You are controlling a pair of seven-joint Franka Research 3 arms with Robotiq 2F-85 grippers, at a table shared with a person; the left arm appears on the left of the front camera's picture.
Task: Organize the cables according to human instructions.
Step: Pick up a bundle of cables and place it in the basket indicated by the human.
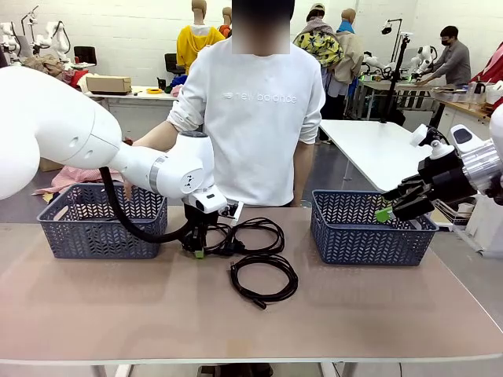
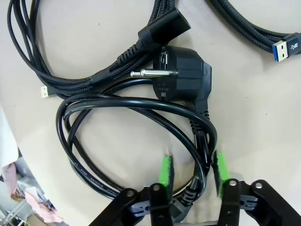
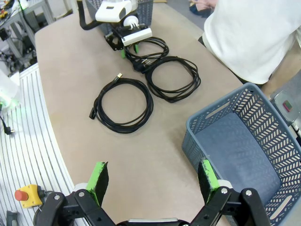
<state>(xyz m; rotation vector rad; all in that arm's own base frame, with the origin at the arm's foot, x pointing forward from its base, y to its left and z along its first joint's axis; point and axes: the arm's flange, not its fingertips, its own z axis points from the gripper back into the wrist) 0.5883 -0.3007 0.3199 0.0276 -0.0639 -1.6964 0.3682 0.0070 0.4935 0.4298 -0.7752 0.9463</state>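
The left gripper [image 1: 199, 250] points down at the surface [image 1: 118, 314] near its middle. It stands over the smooth power cord [image 2: 117, 106], a loose coil lying flat. In the left wrist view its green-padded fingers [image 2: 165, 170] stand on either side of several strands at the 5 o'clock part of the loop, drawn in close. One pad lies against the strands and a sliver of surface shows before the other, so I cannot tell whether they are pinching. The cord's round black plug [image 2: 183, 77] lies at 12 o'clock from the fingers, pins showing, just beyond the coil's far arc.

At 11 o'clock from the plug runs a braided cable [image 2: 127, 52] with a black block connector. At 1 o'clock runs the USB cable [image 2: 254, 28] with its metal plug.

In the front view the braided coil lies just at 3 o'clock from the left gripper, and the USB coil at 4 o'clock, nearer the robot. The left basket [image 1: 86, 236] stands at 9 o'clock. The right basket [image 1: 369, 239] stands well off at 3 o'clock.

The right gripper [image 1: 387, 210] hovers at that basket's near rim, fingers spread wide with nothing between them. A person [image 1: 255, 118] in a white sweatshirt stands at 12 o'clock, across the surface.
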